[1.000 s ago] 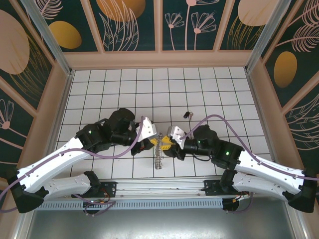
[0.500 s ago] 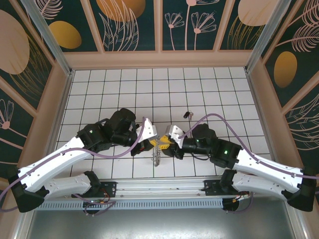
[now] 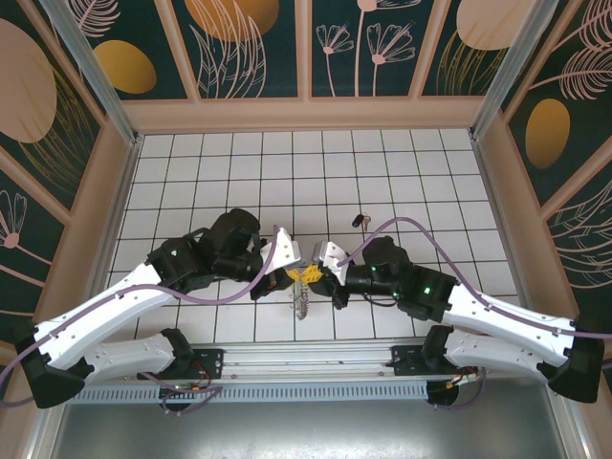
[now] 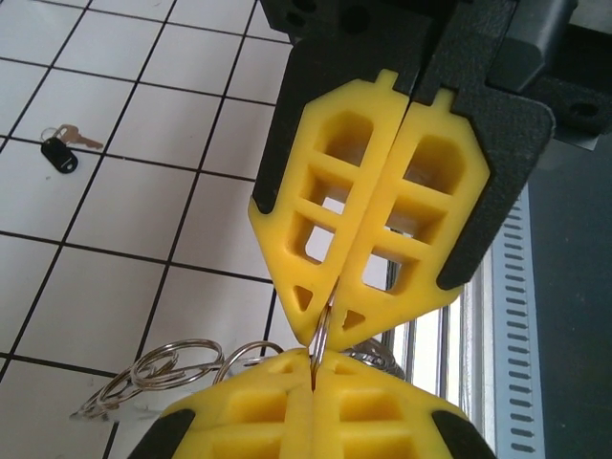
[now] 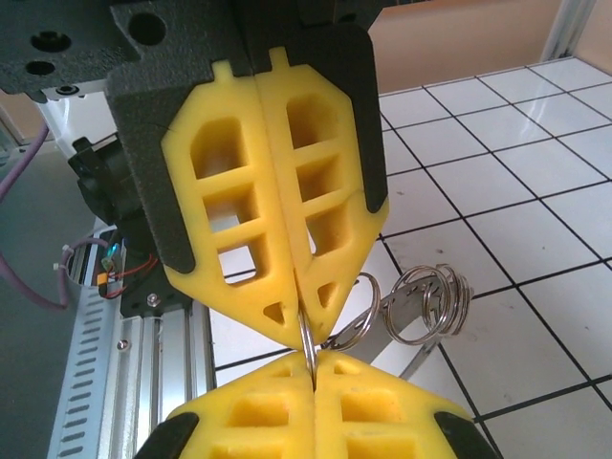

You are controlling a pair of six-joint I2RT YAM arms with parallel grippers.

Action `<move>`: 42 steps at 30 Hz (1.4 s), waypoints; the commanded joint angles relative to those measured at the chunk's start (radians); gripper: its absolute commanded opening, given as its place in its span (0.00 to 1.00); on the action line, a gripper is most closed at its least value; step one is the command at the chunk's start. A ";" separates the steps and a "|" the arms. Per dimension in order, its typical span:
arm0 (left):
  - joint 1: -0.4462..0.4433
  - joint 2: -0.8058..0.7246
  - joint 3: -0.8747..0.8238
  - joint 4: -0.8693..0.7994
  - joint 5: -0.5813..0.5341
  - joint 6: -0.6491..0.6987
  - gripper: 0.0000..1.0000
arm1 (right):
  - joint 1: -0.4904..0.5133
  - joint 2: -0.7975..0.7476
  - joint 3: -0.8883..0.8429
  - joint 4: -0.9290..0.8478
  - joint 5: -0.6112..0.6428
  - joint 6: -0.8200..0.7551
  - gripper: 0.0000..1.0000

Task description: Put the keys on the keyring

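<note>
The left tool (image 3: 290, 277) and the right tool (image 3: 314, 275) meet tip to tip over the near middle of the white tiled bench (image 3: 239, 172). Both are clenched on the same thin metal ring of the keyring (image 3: 301, 304). In the left wrist view, the left tool (image 4: 314, 371) comes up from the bottom edge with its yellow fingers pressed together. The right tool (image 4: 330, 320) points down from above, and the ring stands edge-on in the narrow seam between them. The rest of the keyring (image 4: 158, 371), a string of linked silvery loops, trails off to the lower left. In the right wrist view, the right tool (image 5: 314, 368) grips from below and the left tool (image 5: 301, 323) from above. The loose loops of the keyring (image 5: 426, 304) bunch just beside the pinch. From overhead, that string runs from the tools toward the arm bases. The keys (image 3: 359, 219), a small dark fob with a coppery key, lie flat on the tiles beyond the right tool, apart from both tools and from the keyring. They also lie on a tile in the left wrist view (image 4: 59, 151).
</note>
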 commanded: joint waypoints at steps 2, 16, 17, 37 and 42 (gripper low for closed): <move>-0.010 -0.102 -0.051 0.143 0.057 -0.049 0.14 | 0.004 -0.101 -0.049 0.155 -0.016 0.014 0.00; -0.009 -0.233 -0.251 0.522 0.203 -0.226 0.32 | 0.004 -0.192 -0.268 0.660 -0.125 0.133 0.00; -0.010 -0.234 -0.254 0.533 0.206 -0.229 0.32 | 0.004 -0.189 -0.281 0.698 -0.119 0.144 0.00; -0.010 -0.207 -0.269 0.609 0.250 -0.245 0.23 | 0.004 -0.147 -0.372 0.943 -0.139 0.199 0.00; -0.010 -0.194 -0.277 0.624 0.271 -0.252 0.08 | 0.004 -0.134 -0.371 0.945 -0.137 0.193 0.00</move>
